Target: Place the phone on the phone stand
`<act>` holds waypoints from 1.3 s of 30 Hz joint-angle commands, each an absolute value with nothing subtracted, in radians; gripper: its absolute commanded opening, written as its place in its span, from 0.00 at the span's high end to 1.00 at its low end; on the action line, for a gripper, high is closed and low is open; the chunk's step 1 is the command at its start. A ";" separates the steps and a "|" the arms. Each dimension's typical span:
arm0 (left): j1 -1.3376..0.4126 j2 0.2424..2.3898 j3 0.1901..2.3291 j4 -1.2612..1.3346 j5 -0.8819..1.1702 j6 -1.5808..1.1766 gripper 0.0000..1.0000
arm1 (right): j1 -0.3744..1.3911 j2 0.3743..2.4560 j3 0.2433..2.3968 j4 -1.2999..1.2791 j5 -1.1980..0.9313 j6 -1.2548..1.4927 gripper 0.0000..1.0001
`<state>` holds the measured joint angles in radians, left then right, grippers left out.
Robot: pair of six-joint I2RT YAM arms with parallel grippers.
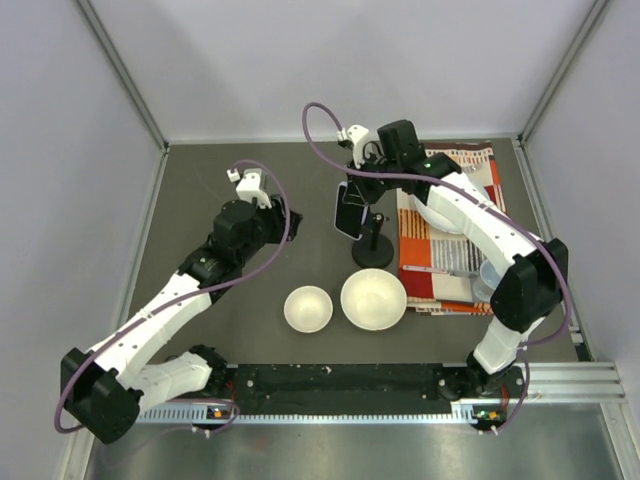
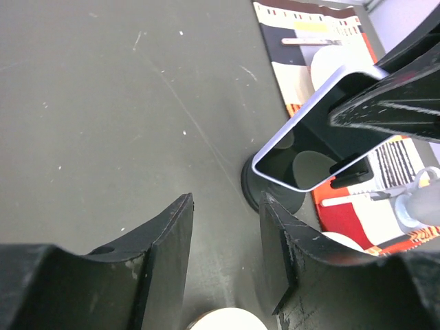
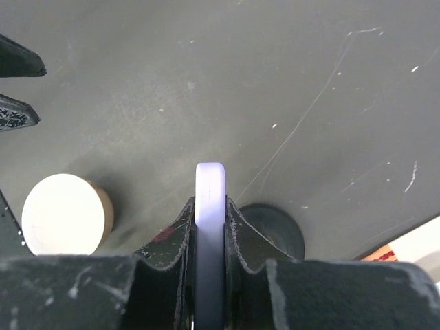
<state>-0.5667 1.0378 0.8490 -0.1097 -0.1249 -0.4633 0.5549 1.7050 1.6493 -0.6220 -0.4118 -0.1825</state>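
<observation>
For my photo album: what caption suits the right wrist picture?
Right claw pinching the phone edge-on, with the phone stand and its round base below.

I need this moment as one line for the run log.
right hand: shut on phone | phone: at phone stand, seating unclear | left hand: open, empty

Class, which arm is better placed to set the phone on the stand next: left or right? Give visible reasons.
Right, probably. The right gripper is shut on the phone, close to the stand. The left gripper is open, empty and off to the side.
</observation>
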 commanded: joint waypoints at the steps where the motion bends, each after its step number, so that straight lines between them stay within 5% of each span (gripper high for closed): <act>1: -0.558 1.025 0.836 -0.008 -0.023 -0.434 0.52 | 0.563 1.638 1.703 -0.609 -0.479 -0.176 1.00; 7: -0.558 1.054 0.825 0.041 0.032 -0.428 0.49 | 0.563 1.625 1.723 -0.546 -0.468 -0.101 1.00; 12: -0.558 1.031 0.810 0.060 0.038 -0.411 0.46 | 0.563 1.605 1.710 -0.223 -0.525 0.156 1.00; 19: -0.545 1.009 0.799 0.136 0.128 -0.333 0.46 | 0.552 1.485 1.724 -0.190 -0.107 0.229 1.00; 24: -0.546 1.245 0.941 0.204 0.500 -0.095 0.47 | 0.474 1.293 1.618 -0.273 0.133 0.196 1.00; 32: -0.520 1.572 1.179 0.195 0.733 0.128 0.48 | 0.414 1.060 1.448 -0.321 0.143 0.092 1.00; 39: -0.515 1.716 1.384 -0.035 0.854 0.316 0.63 | 0.414 1.012 1.388 -0.325 0.086 0.083 1.00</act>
<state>-0.5217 1.6627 1.2591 0.0711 0.7219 0.1593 0.4103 1.0119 1.4036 -0.3756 0.1253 0.0990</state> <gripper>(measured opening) 0.397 0.126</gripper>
